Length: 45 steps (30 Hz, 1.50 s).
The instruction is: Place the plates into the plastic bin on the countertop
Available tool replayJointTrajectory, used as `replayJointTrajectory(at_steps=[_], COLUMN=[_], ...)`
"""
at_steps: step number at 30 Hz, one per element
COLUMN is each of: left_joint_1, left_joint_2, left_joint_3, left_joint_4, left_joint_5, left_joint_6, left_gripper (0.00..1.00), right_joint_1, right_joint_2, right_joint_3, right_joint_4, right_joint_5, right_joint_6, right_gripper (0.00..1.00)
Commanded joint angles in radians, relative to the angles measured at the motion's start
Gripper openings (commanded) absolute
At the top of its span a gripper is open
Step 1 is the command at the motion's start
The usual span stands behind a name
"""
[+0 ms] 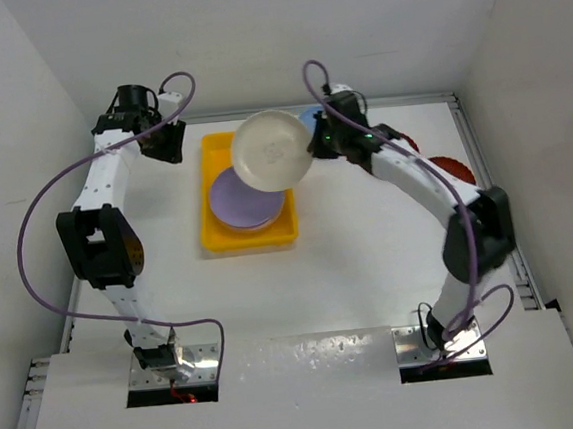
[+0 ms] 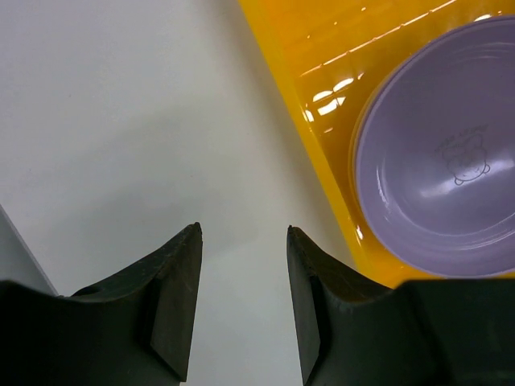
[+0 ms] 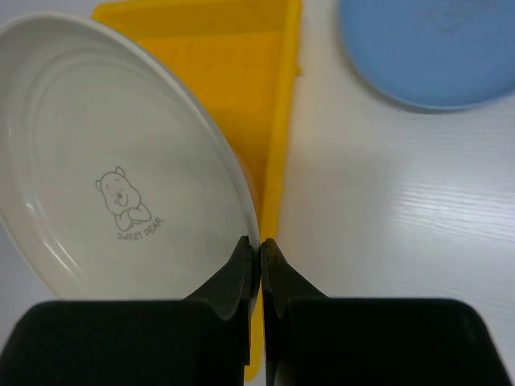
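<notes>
Currently the cream plate (image 3: 121,161) is pinched by its rim in the right end effector (image 3: 261,251), held above the far half of the yellow bin (image 1: 219,242). Lavender plate (image 1: 245,200) lies in the bin's near half; blue plate (image 3: 434,48) sits on the surface (image 1: 371,267) right of the bin. Left end effector (image 2: 244,241) hangs over the surface left of the bin, jaws apart.

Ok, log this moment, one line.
right gripper shut on round cream plastic plate over yellow plastic bin | left gripper open, empty | round lavender plastic plate in bin
</notes>
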Motion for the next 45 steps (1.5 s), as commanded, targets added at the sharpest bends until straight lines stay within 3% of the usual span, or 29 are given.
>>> replayJointTrajectory(at_steps=[1, 3, 8, 17, 19, 22, 23, 26, 34, 37, 41, 45], left_joint_1=[0.042, 0.057, 0.09, 0.108, 0.108, 0.108, 0.108, 0.108, 0.108, 0.108, 0.108, 0.108], left_joint_2=[-0.086, -0.1, -0.121, -0.121, -0.121, -0.121, -0.121, -0.121, -0.121, -0.121, -0.121, -0.121], left_joint_3=[-0.029, -0.039, -0.078, -0.1, -0.1, -0.1, -0.1, -0.1, -0.1, -0.1, -0.1, -0.109], left_joint_4=[0.013, 0.022, 0.031, 0.031, 0.031, 0.031, 0.031, 0.031, 0.031, 0.031, 0.031, 0.031], left_joint_5=[-0.007, -0.007, -0.007, 0.002, 0.011, 0.011, 0.011, 0.011, 0.02, 0.02, 0.02, 0.011], left_joint_6=[-0.013, -0.013, -0.013, -0.013, -0.013, -0.013, -0.013, -0.013, -0.013, -0.013, -0.013, -0.013], left_gripper=[0.49, 0.49, 0.49, 0.49, 0.49, 0.49, 0.49, 0.49, 0.49, 0.49, 0.49, 0.49], right_joint_1=[0.055, 0.074, 0.095, 0.103, 0.108, 0.111, 0.109, 0.108, 0.117, 0.123, 0.125, 0.097], right_joint_2=[0.185, 0.293, 0.392, 0.46, 0.481, 0.49, 0.49, 0.489, 0.432, 0.414, 0.426, 0.392], right_joint_3=[0.234, 0.32, 0.428, 0.393, 0.394, 0.381, 0.376, 0.382, 0.353, 0.325, 0.336, 0.361], right_joint_4=[-0.054, -0.108, -0.137, -0.107, -0.122, -0.117, -0.117, -0.117, -0.104, -0.091, -0.091, -0.087], right_joint_5=[-0.098, -0.104, -0.15, -0.191, -0.193, -0.185, -0.179, -0.153, -0.069, -0.044, -0.052, -0.056], right_joint_6=[-0.034, -0.041, -0.037, -0.04, -0.041, -0.035, -0.032, -0.04, -0.107, -0.113, -0.107, -0.063], right_gripper=[0.0, 0.0, 0.0, 0.0, 0.03, 0.16, 0.26, 0.42, 0.44, 0.3, 0.28, 0.46])
